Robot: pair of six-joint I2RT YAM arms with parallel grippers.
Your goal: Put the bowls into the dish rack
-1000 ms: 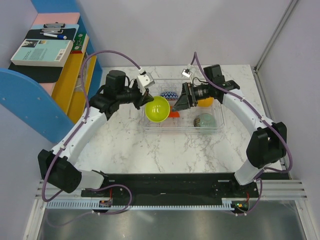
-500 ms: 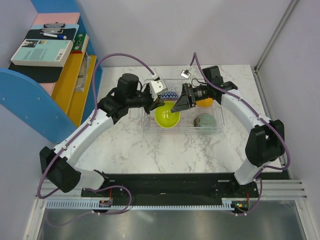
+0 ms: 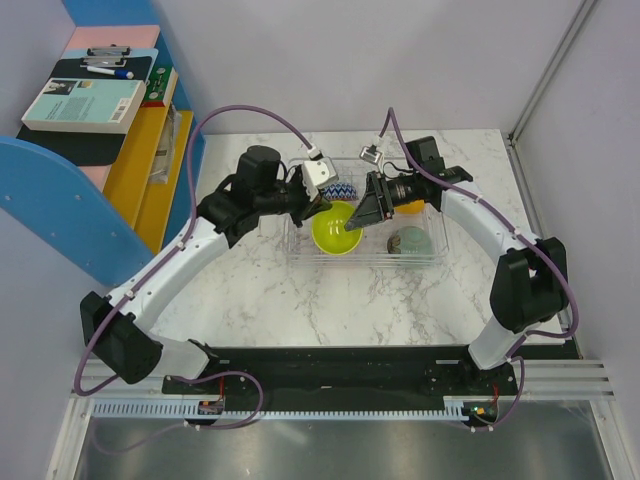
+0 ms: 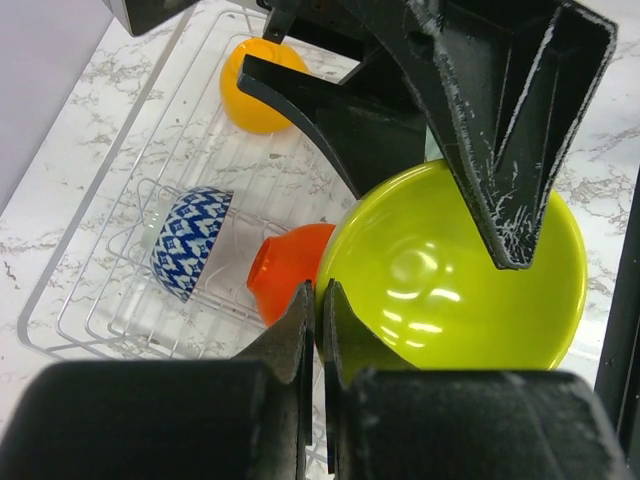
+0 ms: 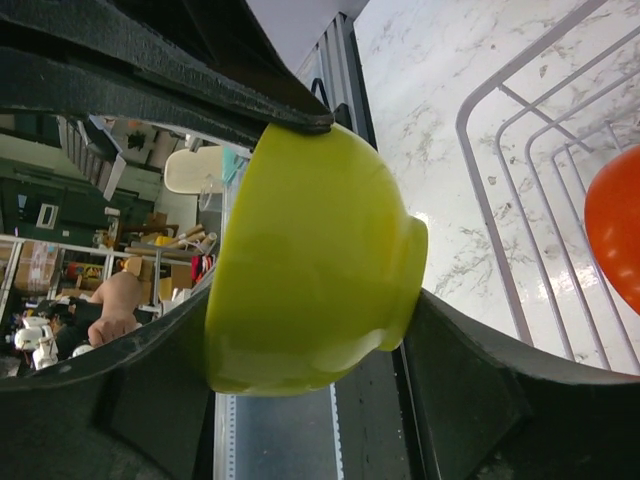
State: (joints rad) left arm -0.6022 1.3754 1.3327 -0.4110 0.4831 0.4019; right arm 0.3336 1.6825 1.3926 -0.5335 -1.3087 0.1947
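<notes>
Pinching the rim of the lime green bowl (image 4: pixel 450 270), the left claw (image 4: pixel 318 300) is closed, its two fingers pressed thin against the bowl wall. The right claw (image 3: pixel 355 222) comes to the same bowl from the other side. In the right wrist view the bowl fills the gap between its fingers, one finger touching the rim and the other lying along the opposite side, and this claw is still closing on the bowl. The bowl is tilted, with its opening turned up toward the top camera, and it hangs over the left half of the dish rack (image 3: pixel 430 262).

The rack stands on the marble-patterned bench (image 3: pixel 250 290), at its far middle part. Inside it, the blue-white zigzag bowl (image 4: pixel 190 242) leans on its side near the far left corner. The red-orange bowl (image 4: pixel 285 280) lies just beside it, partly hidden under the lime green bowl. The yellow-orange bowl (image 4: pixel 262 85) sits at the far right end, and the pale mint bowl (image 3: pixel 410 241) is in the near right part.

On the blue shelf (image 3: pixel 60 190) to the left lies a book (image 3: pixel 85 102) with a pale cover. Its title is too small to read. No bowl shows a brand or a label.
</notes>
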